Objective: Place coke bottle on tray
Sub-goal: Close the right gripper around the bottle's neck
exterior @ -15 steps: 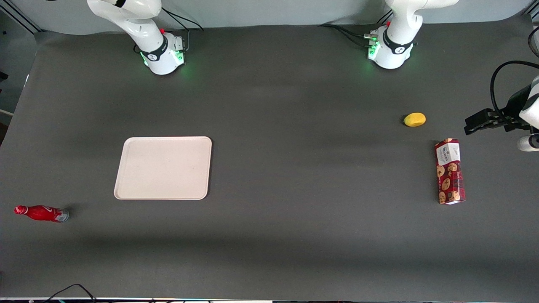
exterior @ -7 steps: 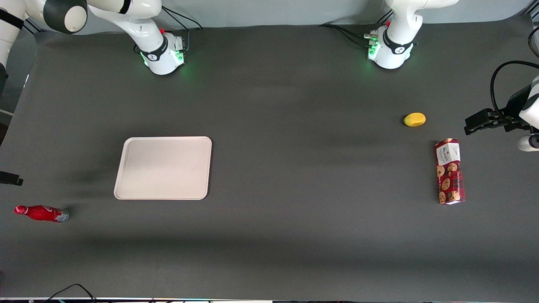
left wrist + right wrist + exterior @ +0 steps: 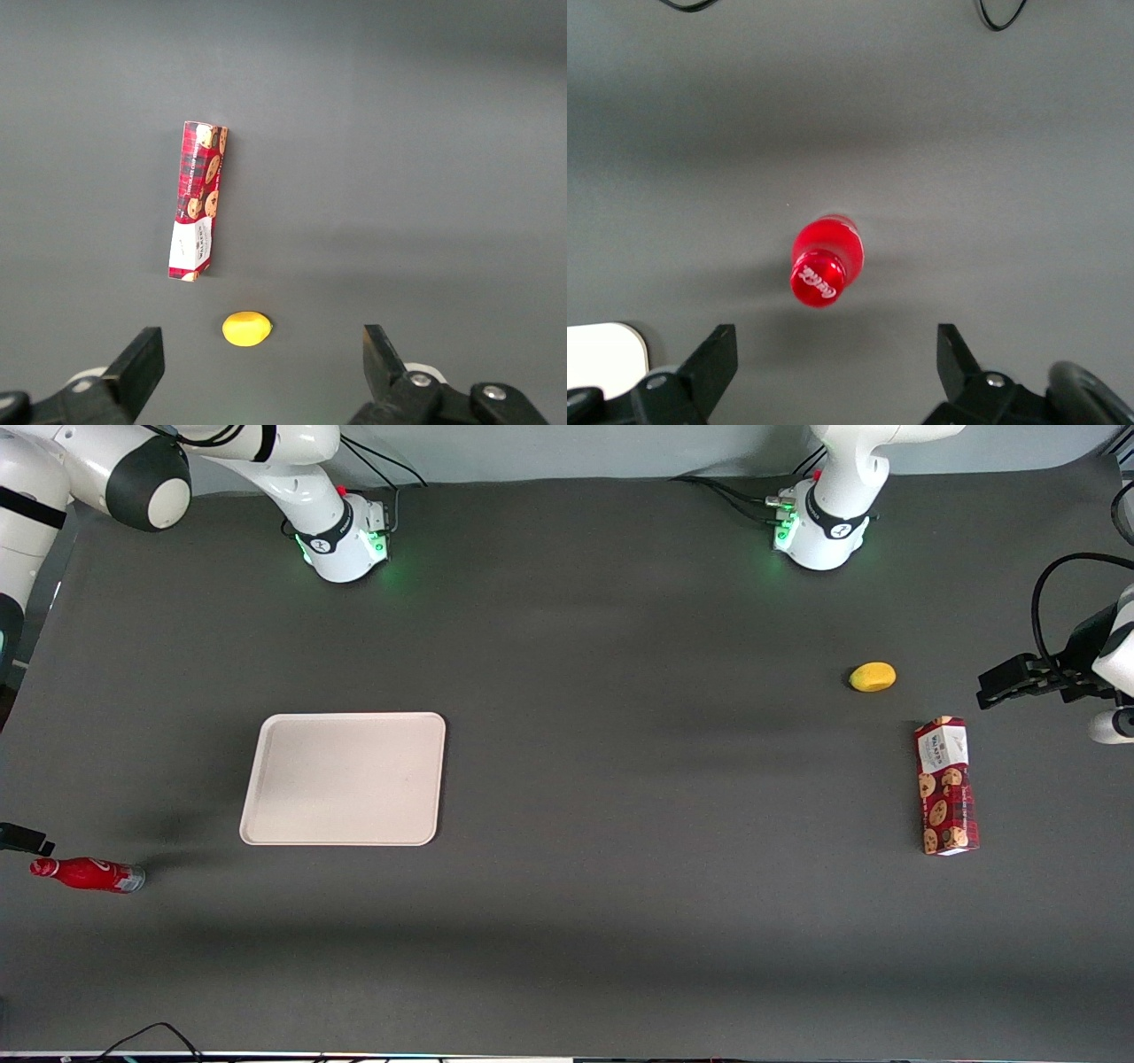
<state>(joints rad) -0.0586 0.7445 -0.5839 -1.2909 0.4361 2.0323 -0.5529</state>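
The coke bottle (image 3: pixel 86 873) is small, slim and red, and stands on the dark table at the working arm's end, nearer to the front camera than the tray. The right wrist view looks down on its red cap with white script (image 3: pixel 822 270). The cream-beige tray (image 3: pixel 344 778) lies flat with nothing on it; one rounded corner shows in the right wrist view (image 3: pixel 602 354). My right gripper (image 3: pixel 835 359) hangs above the table close to the bottle, open and empty, with its black fingers (image 3: pixel 718 354) wide apart. In the front view only a black tip (image 3: pixel 25 838) of it shows, just above the bottle's cap.
A red cookie box (image 3: pixel 946 786) and a yellow lemon-like fruit (image 3: pixel 873 677) lie toward the parked arm's end; both show in the left wrist view, box (image 3: pixel 198 200) and fruit (image 3: pixel 246 328). Black cables (image 3: pixel 999 13) lie near the table edge by the bottle.
The right arm has swung into the front view and its gripper tip has moved nearer to the front camera, closing on the bottle. Bottle and tray have not moved.
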